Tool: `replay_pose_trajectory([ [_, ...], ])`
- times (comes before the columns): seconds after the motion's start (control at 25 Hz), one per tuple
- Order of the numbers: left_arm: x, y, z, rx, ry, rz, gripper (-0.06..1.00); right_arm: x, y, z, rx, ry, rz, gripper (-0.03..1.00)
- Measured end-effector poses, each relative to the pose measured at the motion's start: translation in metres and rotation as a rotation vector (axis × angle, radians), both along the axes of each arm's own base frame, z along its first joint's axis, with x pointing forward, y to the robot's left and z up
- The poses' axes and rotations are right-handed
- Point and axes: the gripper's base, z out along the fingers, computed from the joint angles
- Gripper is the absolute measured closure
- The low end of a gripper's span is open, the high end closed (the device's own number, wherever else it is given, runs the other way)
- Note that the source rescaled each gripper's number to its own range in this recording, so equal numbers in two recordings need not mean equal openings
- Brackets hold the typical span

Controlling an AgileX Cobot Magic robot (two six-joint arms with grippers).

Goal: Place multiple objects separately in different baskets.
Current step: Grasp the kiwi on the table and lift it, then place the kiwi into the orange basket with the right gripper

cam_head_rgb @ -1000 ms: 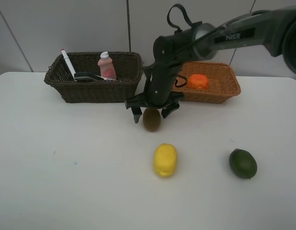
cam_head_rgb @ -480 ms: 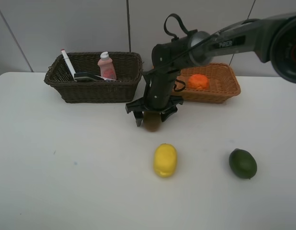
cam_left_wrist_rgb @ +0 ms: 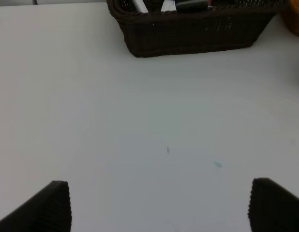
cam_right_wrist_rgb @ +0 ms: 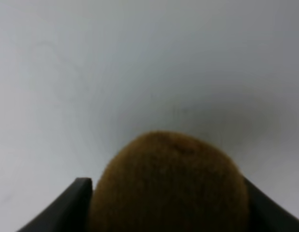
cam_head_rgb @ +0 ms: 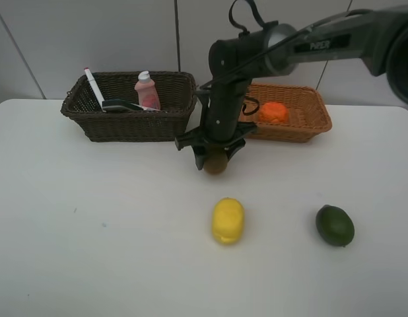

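Brown kiwi (cam_head_rgb: 215, 164) is shown clamped tightly in the right gripper (cam_head_rgb: 214, 158), just in front of the gap between the dark brown basket (cam_head_rgb: 128, 125) and the orange-tan basket (cam_head_rgb: 303, 125). The left gripper (cam_left_wrist_rgb: 161, 205) is held with jaws spread wide over the white table (cam_left_wrist_rgb: 140, 121).

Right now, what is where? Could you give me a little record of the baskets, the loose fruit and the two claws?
Dark brown woven wicker basket: holds white marker with pink tip, small pink bottle, plus a dark flat item
Light orange-tan woven wicker basket: holds round orange
Loose on white table: yellow lemon, green lime
Right gripper: shut on fuzzy brown kiwi, in front of the baskets
Left gripper: open, empty, over bare table
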Motion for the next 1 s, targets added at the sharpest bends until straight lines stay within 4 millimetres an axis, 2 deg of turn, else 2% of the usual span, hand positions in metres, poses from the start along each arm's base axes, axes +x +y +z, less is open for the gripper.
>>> replay_pose_trajectory([
  [0.12, 0.000, 0.000, 0.000, 0.000, 0.000, 0.000, -0.01, 0.013, -0.005, 0.042, 0.002, -0.117, 0.002, 0.95],
  [0.2, 0.000, 0.000, 0.000, 0.000, 0.000, 0.000, -0.01, 0.027, -0.019, 0.058, -0.014, -0.175, -0.026, 0.95],
  [0.32, 0.000, 0.000, 0.000, 0.000, 0.000, 0.000, -0.01, 0.050, -0.051, 0.062, -0.026, -0.208, -0.102, 0.95],
  [0.6, 0.000, 0.000, 0.000, 0.000, 0.000, 0.000, -0.01, 0.095, -0.133, 0.053, -0.021, -0.275, -0.277, 0.94],
  [0.64, 0.000, 0.000, 0.000, 0.000, 0.000, 0.000, -0.01, 0.099, -0.141, 0.052, -0.023, -0.288, -0.288, 0.83],
  [0.72, 0.000, 0.000, 0.000, 0.000, 0.000, 0.000, -0.01, 0.104, -0.157, 0.051, -0.040, -0.303, -0.311, 0.39],
  [0.76, 0.000, 0.000, 0.000, 0.000, 0.000, 0.000, -0.01, 0.106, -0.163, 0.051, -0.054, -0.311, -0.316, 0.23],
  [0.8, 0.000, 0.000, 0.000, 0.000, 0.000, 0.000, -0.01, 0.108, -0.168, 0.052, -0.062, -0.318, -0.320, 0.13],
  [0.92, 0.000, 0.000, 0.000, 0.000, 0.000, 0.000, -0.01, 0.111, -0.180, 0.052, -0.056, -0.319, -0.349, 0.02],
  [1.0, 0.000, 0.000, 0.000, 0.000, 0.000, 0.000, -0.01, 0.111, -0.186, 0.051, -0.045, -0.308, -0.372, 0.01],
])
